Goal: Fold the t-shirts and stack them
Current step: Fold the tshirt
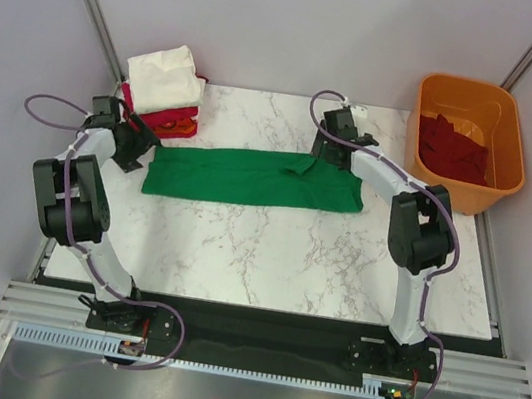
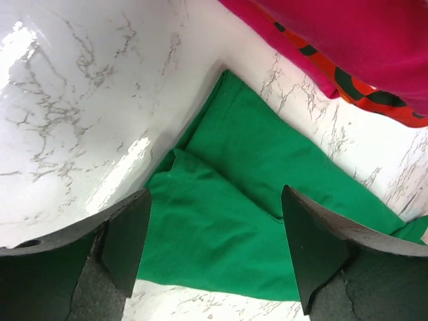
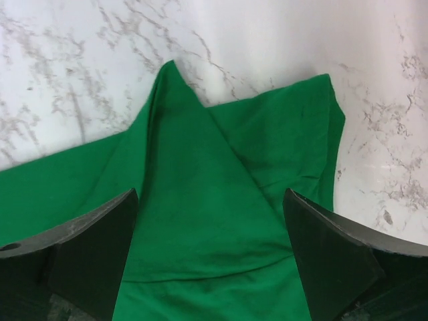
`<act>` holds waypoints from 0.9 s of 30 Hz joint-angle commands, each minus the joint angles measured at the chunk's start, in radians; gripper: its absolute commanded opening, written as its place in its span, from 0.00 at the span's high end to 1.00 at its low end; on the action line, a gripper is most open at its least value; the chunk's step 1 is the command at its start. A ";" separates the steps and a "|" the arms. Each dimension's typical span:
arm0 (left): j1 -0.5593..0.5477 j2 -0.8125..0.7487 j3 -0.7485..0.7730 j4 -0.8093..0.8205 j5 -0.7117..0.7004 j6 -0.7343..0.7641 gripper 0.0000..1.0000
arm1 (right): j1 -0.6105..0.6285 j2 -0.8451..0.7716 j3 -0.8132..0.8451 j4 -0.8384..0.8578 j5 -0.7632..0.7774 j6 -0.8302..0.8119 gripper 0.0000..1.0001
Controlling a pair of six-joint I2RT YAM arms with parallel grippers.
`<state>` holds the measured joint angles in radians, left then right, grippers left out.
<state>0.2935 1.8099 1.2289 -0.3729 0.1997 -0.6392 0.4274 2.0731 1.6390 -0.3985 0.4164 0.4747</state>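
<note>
The left fingers (image 2: 127,241) stand spread wide, two dark matte wedges holding nothing. The left end of the green t-shirt (image 1: 249,179) shows in the gap between them. The right fingers (image 3: 93,257) are likewise parted and empty, over the same shirt's right end near its far edge. Whether either pair touches the cloth cannot be told.

The wrist views give what the overhead camera does not. At the left end the green layers overlap in a stepped edge with a soft crease. At the right end a fold rises to a point, with a squarer flap beside it. The left wrist view also shows, just beyond the green t-shirt's corner, a red t-shirt (image 2: 374,40) lying over an orange t-shirt (image 2: 328,67) that carries dark marks.

Only the overhead view shows the whole layout. The green t-shirt lies as a long flat band, folded lengthwise, on the glossy white desk (image 1: 268,251) with grey veining. Beyond its left end sits the stack, with a cream-white t-shirt (image 1: 164,77) on top of the red and orange ones. Off its right end stands a rigid orange tub (image 1: 469,196) with rounded corners, and dark red t-shirts (image 1: 451,148) lie crumpled inside it.
</note>
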 commanded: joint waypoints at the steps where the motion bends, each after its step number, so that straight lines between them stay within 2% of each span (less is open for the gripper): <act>1: 0.007 -0.099 0.004 -0.023 -0.060 0.041 0.14 | -0.068 0.033 0.042 -0.010 -0.021 0.018 0.02; 5: 0.006 -0.203 -0.095 -0.020 -0.056 0.024 0.19 | -0.102 -0.065 -0.027 -0.010 -0.050 0.034 0.02; 6: 0.003 -0.217 -0.121 -0.020 -0.052 0.004 0.21 | -0.102 -0.094 -0.088 -0.002 -0.066 0.044 0.02; 11: -0.024 -0.250 -0.259 0.031 -0.040 -0.005 0.23 | -0.107 -0.252 -0.306 0.050 -0.178 0.080 0.02; 17: -0.080 -0.204 -0.278 0.031 -0.082 -0.023 0.25 | -0.108 -0.401 -0.496 0.096 -0.326 0.113 0.02; 27: -0.085 -0.225 -0.354 0.040 -0.197 -0.080 0.31 | -0.110 -0.559 -0.668 0.110 -0.383 0.102 0.02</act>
<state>0.2073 1.6093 0.8967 -0.3584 0.0677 -0.6643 0.3183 1.5555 1.0000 -0.3275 0.0704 0.5667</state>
